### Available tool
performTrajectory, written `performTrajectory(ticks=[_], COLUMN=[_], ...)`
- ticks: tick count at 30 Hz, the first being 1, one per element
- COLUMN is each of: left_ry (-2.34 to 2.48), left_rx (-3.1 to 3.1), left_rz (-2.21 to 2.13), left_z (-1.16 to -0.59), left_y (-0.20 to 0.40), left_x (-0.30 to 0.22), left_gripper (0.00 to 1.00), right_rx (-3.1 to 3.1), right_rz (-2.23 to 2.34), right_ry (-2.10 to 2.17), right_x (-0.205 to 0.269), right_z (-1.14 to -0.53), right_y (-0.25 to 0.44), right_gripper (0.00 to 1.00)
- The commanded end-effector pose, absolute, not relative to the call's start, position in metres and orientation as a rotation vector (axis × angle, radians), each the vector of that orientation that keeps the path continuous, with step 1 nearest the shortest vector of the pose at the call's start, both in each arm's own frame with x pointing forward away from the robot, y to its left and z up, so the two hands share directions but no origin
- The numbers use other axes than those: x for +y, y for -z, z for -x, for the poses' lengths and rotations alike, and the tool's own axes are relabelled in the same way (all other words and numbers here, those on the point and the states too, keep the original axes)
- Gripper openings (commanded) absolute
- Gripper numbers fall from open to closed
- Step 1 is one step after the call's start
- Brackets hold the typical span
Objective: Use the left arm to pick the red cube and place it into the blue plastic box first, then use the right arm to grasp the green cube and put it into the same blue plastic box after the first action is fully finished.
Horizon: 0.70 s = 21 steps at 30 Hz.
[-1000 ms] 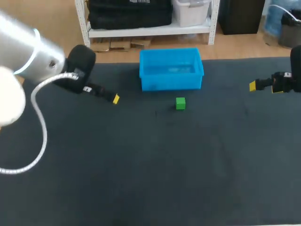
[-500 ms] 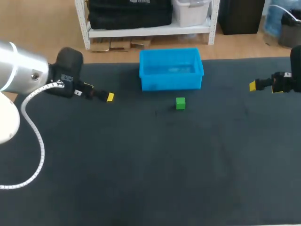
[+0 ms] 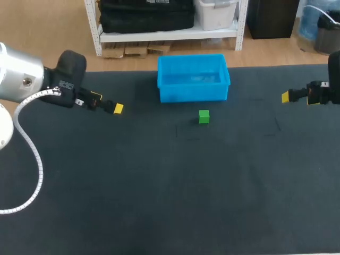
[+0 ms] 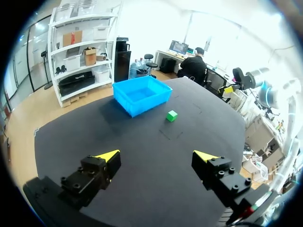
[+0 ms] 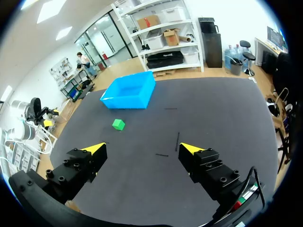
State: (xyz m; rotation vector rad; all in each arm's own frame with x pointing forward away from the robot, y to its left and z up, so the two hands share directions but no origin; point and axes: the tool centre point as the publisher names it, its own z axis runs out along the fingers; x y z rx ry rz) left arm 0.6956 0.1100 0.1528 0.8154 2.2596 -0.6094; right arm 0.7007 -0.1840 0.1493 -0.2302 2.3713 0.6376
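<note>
The dark tabletop [image 3: 159, 202] is seen stretching wide and bare from its near edge up to the far edge, where the blue plastic box [image 3: 193, 91] is set at about the middle, open side up. The green cube [image 3: 204, 116] is found just in front of the box, below its right half, apart from its wall and resting flat on the tabletop. Open tabletop is left on both sides of the box and the cube, and all of the near half is free. A few thin faint marks are seen on the cloth near the cube.

The left arm [image 3: 32, 85] is brought in from the left side near the far edge and is held well above the tabletop, its gripper tilted downward. The left fingers [image 3: 118, 108] are pointed toward the box and kept well apart from it. In the left wrist view the left fingers [image 4: 94, 175] are spread wide with nothing between them, and the box [image 4: 147, 103] and the cube [image 4: 172, 115] are seen far ahead.

The right arm [image 3: 324, 93] is held at the right edge, level with the front of the box. The right fingers [image 3: 286, 96] are pointed inward, well apart from the cube. In the right wrist view the right fingers [image 5: 78, 168] are likewise parted and bare, with the cube [image 5: 118, 124] and the box [image 5: 124, 101] ahead of them.
</note>
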Motion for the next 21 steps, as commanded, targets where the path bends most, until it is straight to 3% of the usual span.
performTrajectory(ticks=[1, 9, 21], left_ry=[0.618, 0.618, 0.618], left_rx=[2.254, 2.254, 2.254], left_rz=[-0.818, -0.818, -0.818], left_z=[-0.694, -0.694, -0.694], left_y=[-0.153, -0.153, -0.153], left_x=[0.112, 0.112, 0.112], left_gripper=[1.00, 1.00, 1.00], right_rx=[2.372, 2.376, 2.549], right_rz=[0.233, 0.246, 0.222], right_ry=[-0.640, -0.644, -0.380], right_x=[-0.185, -0.179, -0.112], right_z=[-0.701, -0.702, -0.708], right_y=[-0.149, -0.152, -0.151], right_gripper=[1.00, 1.00, 1.00])
